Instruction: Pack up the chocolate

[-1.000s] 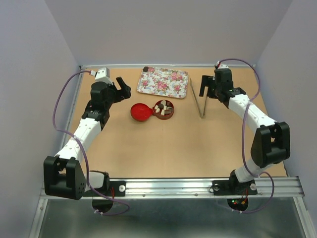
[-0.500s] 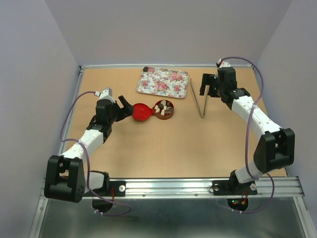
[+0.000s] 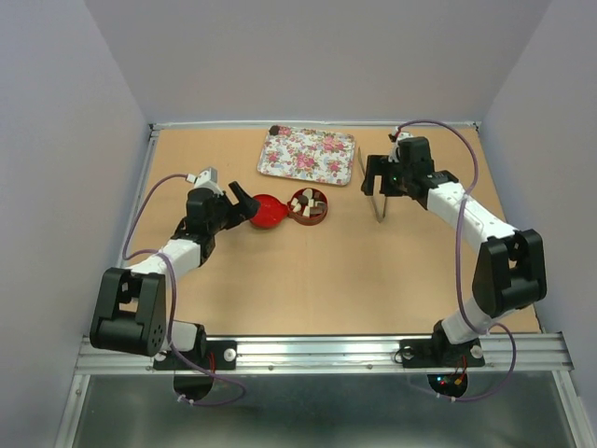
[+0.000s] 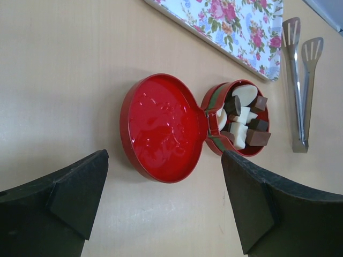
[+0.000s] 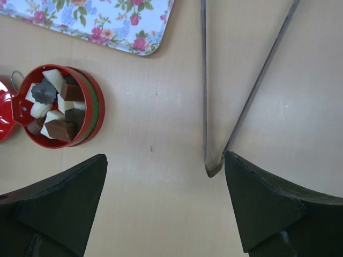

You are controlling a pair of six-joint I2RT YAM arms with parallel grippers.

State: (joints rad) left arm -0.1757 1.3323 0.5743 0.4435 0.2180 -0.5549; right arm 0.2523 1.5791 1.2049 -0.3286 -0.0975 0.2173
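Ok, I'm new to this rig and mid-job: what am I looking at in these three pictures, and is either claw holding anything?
These are two robot arms bolted at the near edge of a table, each ending in a two-finger gripper. The wide picture comes from a fixed camera above and behind them; the other two come from wrist cameras, so the dark wedges at the bottom are each gripper's own fingers. On the table lie a flowered tray, metal tongs and a round red tin, its attached lid lying open beside it. The chocolate pieces, brown and cream, sit inside the tin, except for one dark piece on the tray. The left gripper is by the lid, the right gripper by the tongs. Both are open and hold nothing.
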